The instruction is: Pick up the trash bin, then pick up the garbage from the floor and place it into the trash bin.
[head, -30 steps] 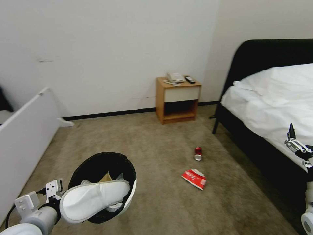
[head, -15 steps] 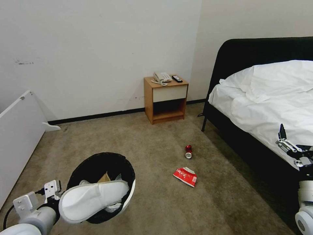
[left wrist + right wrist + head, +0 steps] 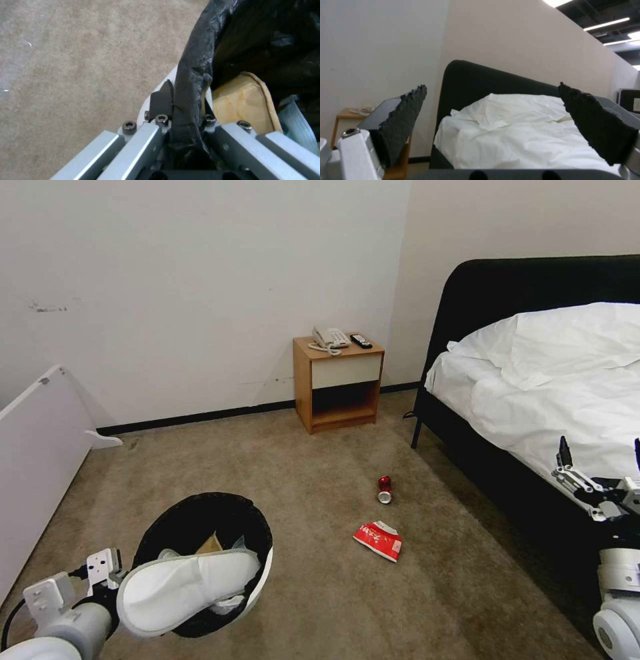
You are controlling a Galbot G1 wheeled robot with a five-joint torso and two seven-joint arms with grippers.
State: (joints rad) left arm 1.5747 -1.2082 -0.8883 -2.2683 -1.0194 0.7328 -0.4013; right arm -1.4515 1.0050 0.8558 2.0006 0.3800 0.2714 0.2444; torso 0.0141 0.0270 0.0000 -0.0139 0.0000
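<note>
The trash bin, white with a black bag over its rim, hangs tilted at the lower left. My left gripper is shut on its rim. A white slipper lies across the bin's mouth, with a brown cardboard scrap and tissues beneath it. On the carpet lie more garbage: a red can and a red snack packet just nearer to me. My right gripper is raised at the lower right in front of the bed, open with nothing between its fingers.
A black-framed bed with white bedding runs along the right. A wooden nightstand with a phone stands against the far wall. A white panel leans at the left. Open carpet lies around the can and packet.
The whole picture shifted left over the last second, so the camera turned right. My right gripper has turned and come slightly inward. The bin stays held.
</note>
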